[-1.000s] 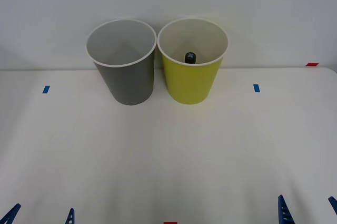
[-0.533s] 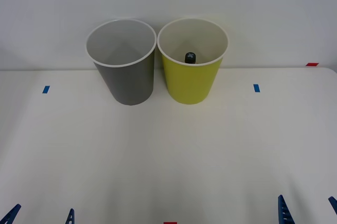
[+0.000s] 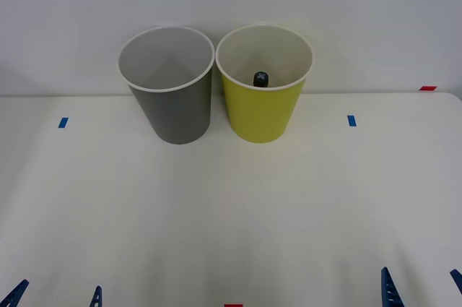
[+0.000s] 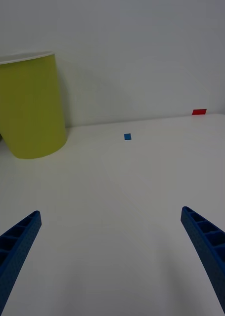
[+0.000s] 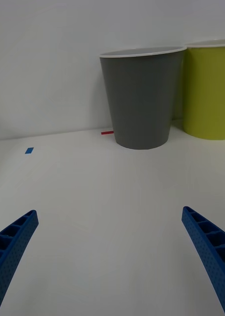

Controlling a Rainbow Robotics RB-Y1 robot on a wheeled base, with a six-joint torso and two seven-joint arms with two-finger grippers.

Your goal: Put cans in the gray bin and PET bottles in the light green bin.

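Smooth white bench (image 3: 231, 206) carrying two tall round tapered bins side by side, gray bin (image 3: 173, 108) and light green bin (image 3: 263, 112) with a black-capped PET bottle (image 3: 260, 79) inside; left gripper (image 3: 54, 296) and right gripper (image 3: 422, 289), ribbed blue fingers spread apart, low at the near edge.

black-capped bottle (image 3: 260, 78) inside light green bin (image 3: 261, 113)

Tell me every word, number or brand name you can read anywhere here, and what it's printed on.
None can be read.
The gray bin and the light green bin have plain walls, with no print.
Inside the light green bin, a black bottle cap peeks over the rim; it carries no readable lettering.
The table has blue tape squares and red tape marks, all blank.
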